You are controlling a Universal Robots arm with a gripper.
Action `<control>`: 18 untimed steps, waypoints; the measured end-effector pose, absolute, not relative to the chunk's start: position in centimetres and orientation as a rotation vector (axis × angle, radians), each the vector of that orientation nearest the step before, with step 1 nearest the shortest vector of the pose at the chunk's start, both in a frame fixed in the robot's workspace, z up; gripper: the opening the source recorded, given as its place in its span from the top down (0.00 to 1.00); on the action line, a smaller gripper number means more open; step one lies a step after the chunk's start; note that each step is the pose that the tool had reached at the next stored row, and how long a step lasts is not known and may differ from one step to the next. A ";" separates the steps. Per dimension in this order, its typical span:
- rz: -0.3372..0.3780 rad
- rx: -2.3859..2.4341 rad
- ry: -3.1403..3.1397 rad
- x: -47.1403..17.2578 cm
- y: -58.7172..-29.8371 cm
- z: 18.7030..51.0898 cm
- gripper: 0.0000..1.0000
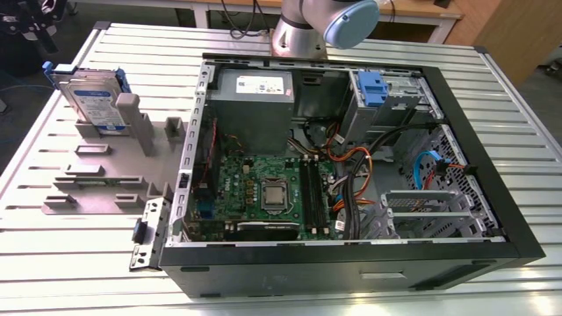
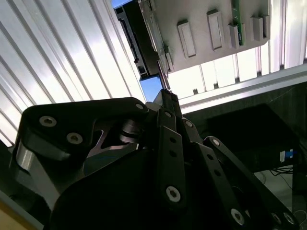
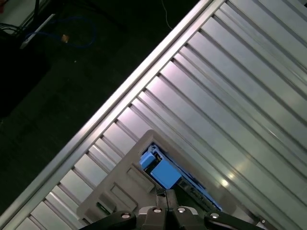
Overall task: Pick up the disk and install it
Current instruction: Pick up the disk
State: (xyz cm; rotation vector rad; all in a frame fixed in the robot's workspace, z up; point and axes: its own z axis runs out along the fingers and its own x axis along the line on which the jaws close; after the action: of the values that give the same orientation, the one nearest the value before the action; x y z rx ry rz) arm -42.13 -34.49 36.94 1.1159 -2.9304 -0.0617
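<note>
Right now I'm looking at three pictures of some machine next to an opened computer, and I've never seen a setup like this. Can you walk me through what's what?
The machine is a single robot arm working at a ribbed metal table. The exterior view comes from a camera off the arm. It shows an open computer case and, on the exterior view's left, a grey holder with the disk standing upright in it. Both wrist views come from cameras riding on the arm, looking along its gripper. The gripper is shut and holds nothing. In the first wrist view its tips point at the disk's blue frame in the holder.
</note>
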 end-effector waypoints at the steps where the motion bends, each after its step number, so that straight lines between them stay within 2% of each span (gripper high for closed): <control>1: -0.062 1.124 -2.927 -42.1 -34.5 36.9 0.89; 18: -0.061 1.252 -2.873 -42.1 -34.5 36.9 0.89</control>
State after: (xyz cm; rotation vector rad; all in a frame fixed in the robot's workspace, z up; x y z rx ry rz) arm -42.13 -34.49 36.94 1.2521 -2.8728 -0.0612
